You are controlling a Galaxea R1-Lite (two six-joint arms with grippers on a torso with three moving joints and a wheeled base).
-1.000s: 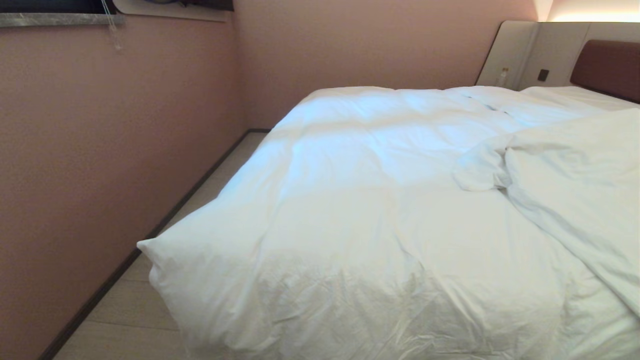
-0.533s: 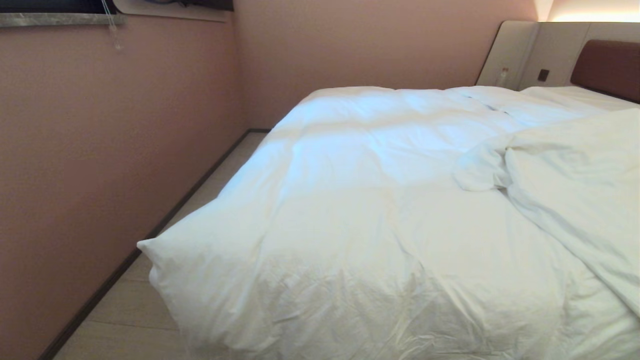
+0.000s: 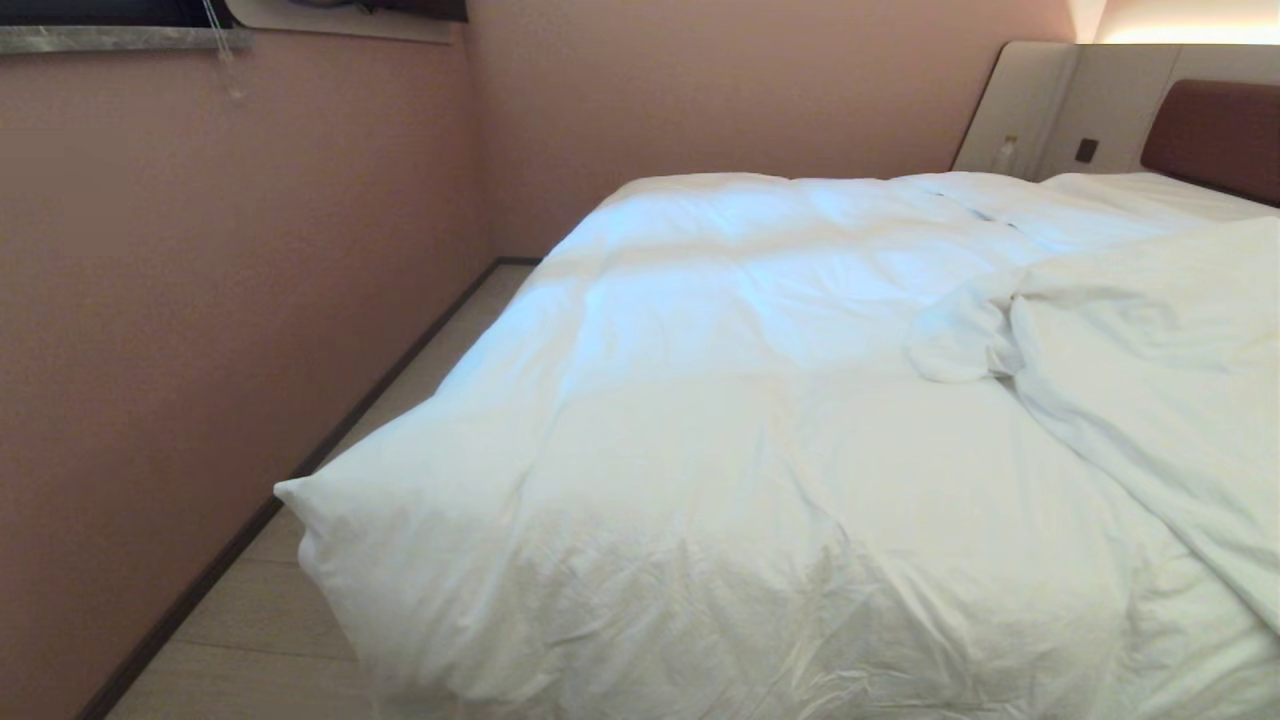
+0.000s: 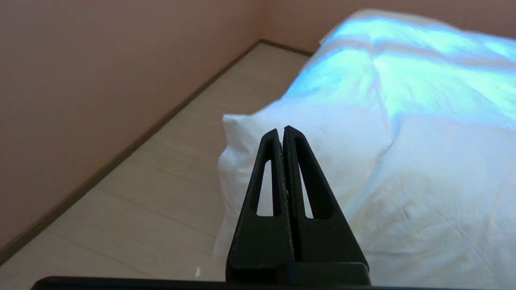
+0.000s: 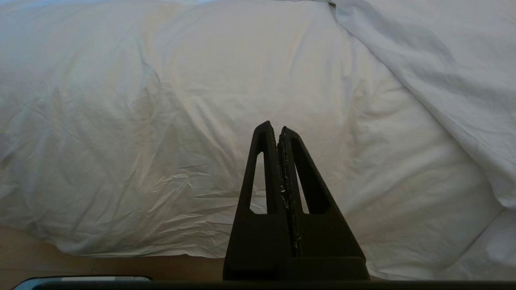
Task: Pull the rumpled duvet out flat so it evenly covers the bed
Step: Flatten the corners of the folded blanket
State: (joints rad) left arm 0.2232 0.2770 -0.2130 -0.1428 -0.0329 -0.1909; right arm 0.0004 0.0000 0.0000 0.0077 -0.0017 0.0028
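Nothing shifted — puffy creased duvet point(image 3: 760, 450), corner peaked.

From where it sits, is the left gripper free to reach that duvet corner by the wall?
Probably yes: the left gripper, shut and empty, points at the duvet corner, with nothing between them.

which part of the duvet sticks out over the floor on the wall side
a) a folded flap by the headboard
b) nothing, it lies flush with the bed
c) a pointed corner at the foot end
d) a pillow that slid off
c: the duvet ends in a pointed corner jutting over the pale floor toward the pink wall, at the foot end, far from the headboard.
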